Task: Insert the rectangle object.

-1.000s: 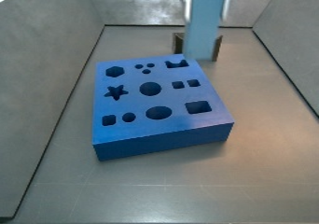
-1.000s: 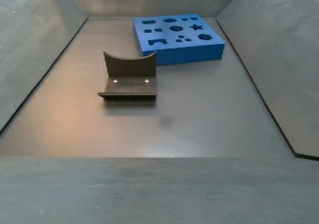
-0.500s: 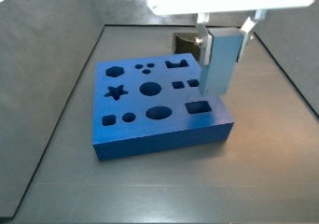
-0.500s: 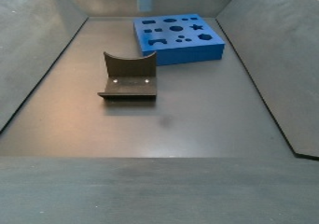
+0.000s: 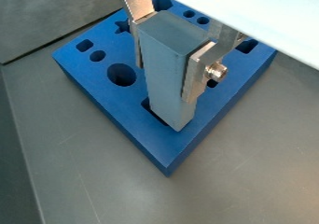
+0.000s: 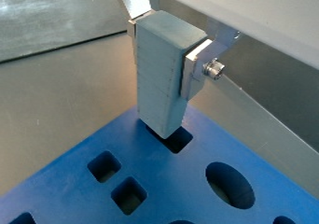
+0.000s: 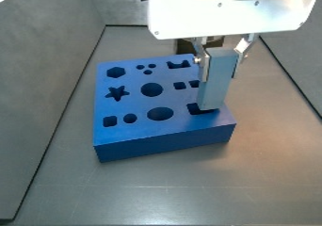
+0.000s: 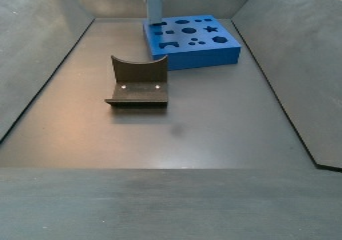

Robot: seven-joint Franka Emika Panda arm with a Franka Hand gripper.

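My gripper (image 7: 221,49) is shut on the rectangle object (image 7: 217,81), a tall grey-blue bar held upright. Its lower end stands at the rectangular hole near a corner of the large blue block (image 7: 157,103). In both wrist views the silver fingers (image 5: 200,71) (image 6: 200,62) clamp the bar (image 5: 166,74) (image 6: 161,74) on its two sides, and its foot is just above the hole mouth of the blue block (image 5: 144,134) (image 6: 200,186). In a side view the bar (image 8: 154,6) shows at the block's (image 8: 195,39) far-left corner.
The block carries several other shaped holes, among them a star (image 7: 116,92) and a round one (image 7: 151,88). The dark fixture (image 8: 138,82) stands on the floor in front of the block. Grey walls (image 8: 287,54) slope up around the floor.
The gripper has come down with the bar over the blue block; the bar's lower end has moved from above the block to the rectangular hole.
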